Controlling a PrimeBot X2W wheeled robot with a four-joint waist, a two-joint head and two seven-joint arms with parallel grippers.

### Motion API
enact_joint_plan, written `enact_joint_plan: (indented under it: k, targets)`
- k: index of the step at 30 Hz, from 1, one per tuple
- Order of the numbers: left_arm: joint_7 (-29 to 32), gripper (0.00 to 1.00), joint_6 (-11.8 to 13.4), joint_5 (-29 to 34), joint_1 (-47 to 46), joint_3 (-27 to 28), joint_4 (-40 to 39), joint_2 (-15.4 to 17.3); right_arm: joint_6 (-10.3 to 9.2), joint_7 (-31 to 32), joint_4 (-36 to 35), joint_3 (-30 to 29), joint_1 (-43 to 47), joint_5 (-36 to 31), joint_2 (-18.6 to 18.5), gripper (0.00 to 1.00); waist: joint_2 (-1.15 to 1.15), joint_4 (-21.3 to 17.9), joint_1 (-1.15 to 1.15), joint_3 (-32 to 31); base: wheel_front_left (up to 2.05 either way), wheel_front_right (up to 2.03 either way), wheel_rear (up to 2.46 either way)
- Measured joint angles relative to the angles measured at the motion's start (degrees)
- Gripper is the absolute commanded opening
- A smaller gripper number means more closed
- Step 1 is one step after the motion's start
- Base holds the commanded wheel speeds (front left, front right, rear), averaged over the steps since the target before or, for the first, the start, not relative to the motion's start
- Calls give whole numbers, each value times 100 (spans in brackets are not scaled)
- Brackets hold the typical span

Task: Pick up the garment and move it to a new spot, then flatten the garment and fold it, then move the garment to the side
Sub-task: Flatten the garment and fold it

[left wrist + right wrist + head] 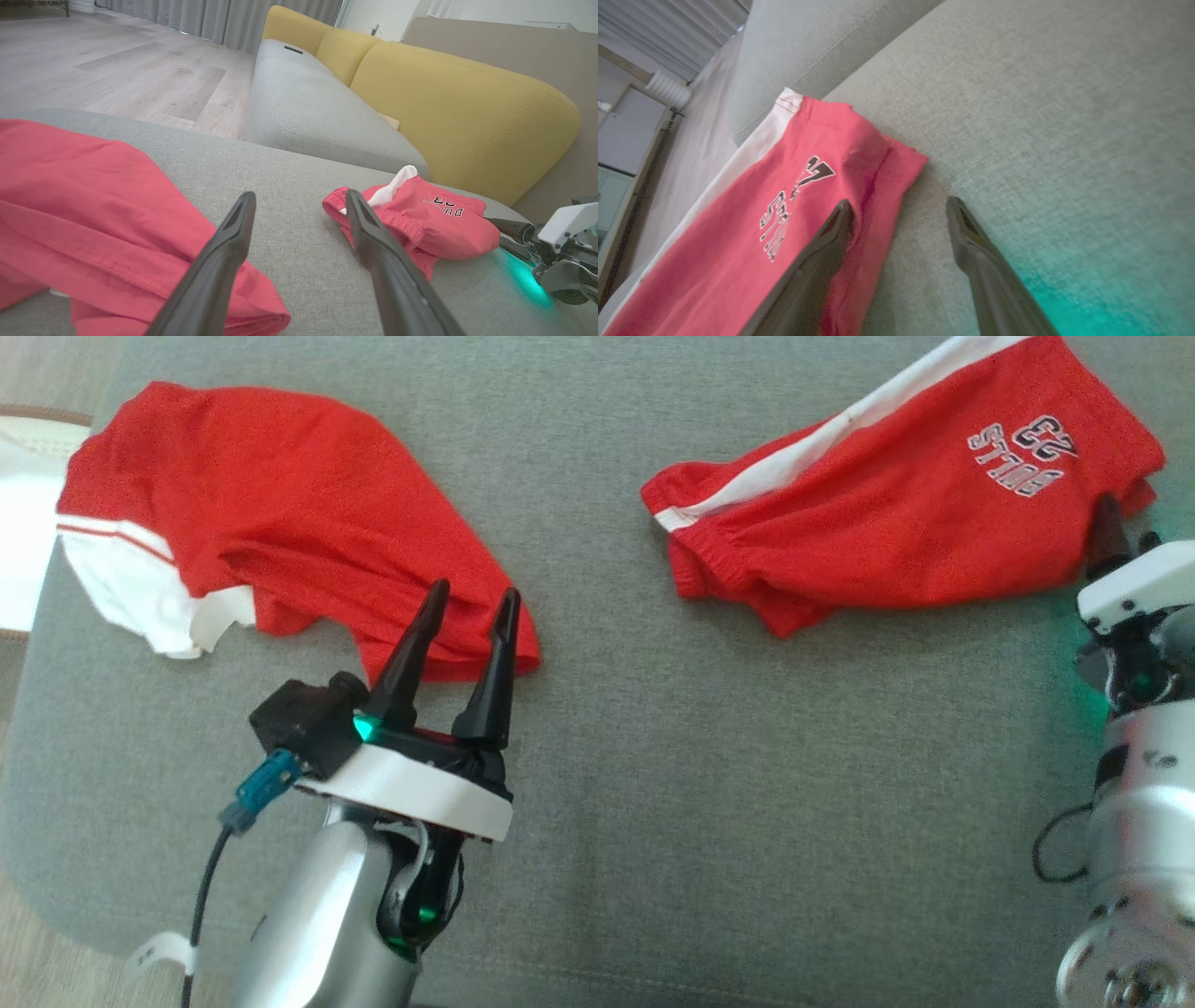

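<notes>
A gray cushion carries two red garments, well apart. The shirt lies crumpled on its left part, the shorts on its right. The left gripper is released and holds nothing, tips over the shirt's hem. The right gripper is released too, one finger over the shorts' edge.

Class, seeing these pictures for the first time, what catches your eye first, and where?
Two bright red pieces of clothing lie on the grey cushion: a red-and-white garment at the left, shorts printed BULLS 23 at the right. The open left gripper points at the garment's near corner, the open right gripper at the shorts' edge.
</notes>
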Motion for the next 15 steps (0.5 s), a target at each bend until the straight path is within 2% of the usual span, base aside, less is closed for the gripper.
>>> enact_joint_plan:
  k: [8, 15]
  targets:
    - [0, 100, 47, -81, 0, -86, -63, -3, 0, 208, 534, -522, -619, -436, -51, 100, 0, 180, 0, 57, 0, 0, 0]
    - [0, 100, 57, -141, -102, -154, -142, -4, 0, 314, 625, -870, -1084, -907, -85, 100, 0, 283, 0, 299, 0, 0, 0]
